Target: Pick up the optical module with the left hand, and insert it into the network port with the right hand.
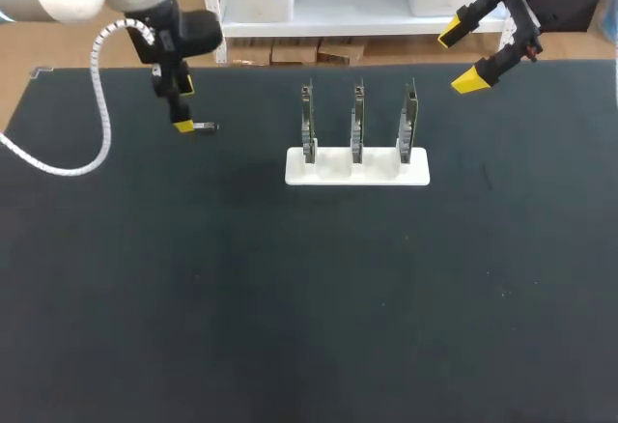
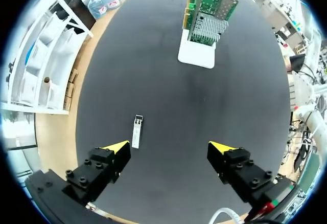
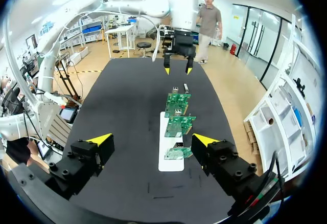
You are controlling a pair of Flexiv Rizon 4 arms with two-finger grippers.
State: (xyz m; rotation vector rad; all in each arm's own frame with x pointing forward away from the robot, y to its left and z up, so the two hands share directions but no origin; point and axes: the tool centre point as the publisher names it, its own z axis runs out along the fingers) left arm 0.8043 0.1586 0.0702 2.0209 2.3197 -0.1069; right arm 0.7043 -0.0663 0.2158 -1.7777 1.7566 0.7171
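Left gripper (image 2: 169, 147) is hovering, fingers spread wide, over the optical module (image 2: 137, 131), which is lying flat near the tabletop's (image 1: 290, 326) far edge, toward the left corner. Module is sitting close to one finger, off-centre. Judging it needs a sideways shift to centre it, then a straight descent, pinching across its long sides. Right gripper (image 1: 461, 56) is waiting spread over the far edge, right of the white holder (image 1: 328, 174). Holder is carrying three upright cards (image 1: 357, 114), one per slot.
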